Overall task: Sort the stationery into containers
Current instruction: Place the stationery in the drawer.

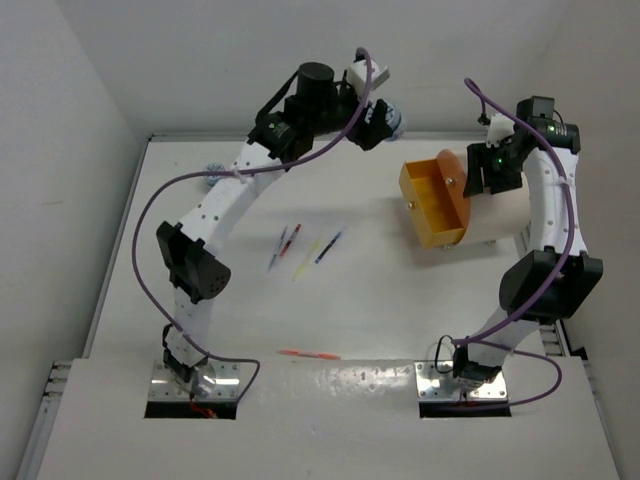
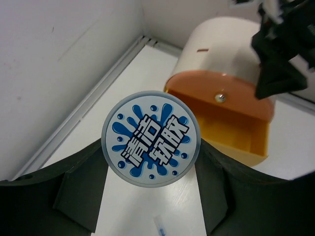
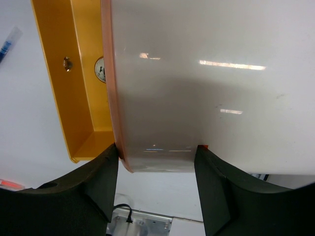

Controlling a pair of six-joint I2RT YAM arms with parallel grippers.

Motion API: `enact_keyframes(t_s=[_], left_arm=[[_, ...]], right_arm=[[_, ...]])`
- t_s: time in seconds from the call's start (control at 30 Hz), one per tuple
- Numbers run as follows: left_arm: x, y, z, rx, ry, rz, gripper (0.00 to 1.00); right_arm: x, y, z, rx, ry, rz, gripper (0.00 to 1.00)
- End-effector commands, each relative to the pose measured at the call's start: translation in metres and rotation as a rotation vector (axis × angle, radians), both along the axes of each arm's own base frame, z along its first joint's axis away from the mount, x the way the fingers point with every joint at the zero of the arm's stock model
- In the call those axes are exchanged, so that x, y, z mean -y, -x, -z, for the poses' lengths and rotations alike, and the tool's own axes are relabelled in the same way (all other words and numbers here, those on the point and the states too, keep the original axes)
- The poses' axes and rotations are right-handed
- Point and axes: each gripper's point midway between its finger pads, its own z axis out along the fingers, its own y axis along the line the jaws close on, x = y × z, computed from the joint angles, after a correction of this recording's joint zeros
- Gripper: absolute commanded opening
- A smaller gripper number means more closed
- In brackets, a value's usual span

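Observation:
My left gripper (image 1: 383,124) is shut on a round blue-and-white patterned cylinder (image 2: 150,139) and holds it above the table's back, left of the container. The container is a cream drum (image 1: 500,212) with its orange drawer (image 1: 432,203) slid out and open; the drawer also shows in the left wrist view (image 2: 231,129). My right gripper (image 1: 490,172) is shut on the drum's front end (image 3: 206,73), one finger on each side. Several pens (image 1: 300,245) lie mid-table. An orange-red pen (image 1: 310,353) lies near the front. A second cylinder (image 1: 213,172) lies back left.
White walls enclose the table at the back and the left. A small round pale knob (image 3: 100,69) shows on the front disc. A pen tip (image 3: 7,45) lies left of the drawer. The arm bases stand at the near edge.

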Motion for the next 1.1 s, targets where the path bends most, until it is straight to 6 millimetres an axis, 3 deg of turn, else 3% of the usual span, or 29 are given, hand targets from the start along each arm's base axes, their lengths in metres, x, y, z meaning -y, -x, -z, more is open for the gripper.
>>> enact_keyframes(t_s=[0.0,0.3,0.5,0.53,0.73,1.07], left_arm=[[0.033,0.036,-0.029,0.029,0.074,0.096,0.19],[0.09,0.08,-0.019,0.028,0.078,0.224,0.15],[0.113,0.1,0.006,0.0,0.043,0.274,0.14],[0.118,0.103,0.019,-0.021,0.026,0.282,0.14],[0.131,0.103,0.052,-0.066,0.002,0.294,0.14],[0.15,0.1,0.077,-0.087,-0.002,0.319,0.14]], right_arm=[[-0.014,0.055,0.04,-0.323,-0.081,0.02,0.55],[-0.016,0.056,0.04,-0.324,-0.087,0.017,0.55],[-0.017,0.056,0.04,-0.325,-0.096,0.019,0.55],[-0.017,0.056,0.04,-0.324,-0.095,0.016,0.55],[-0.016,0.057,0.04,-0.325,-0.09,0.008,0.55],[-0.017,0.058,0.041,-0.328,-0.096,0.004,0.55]])
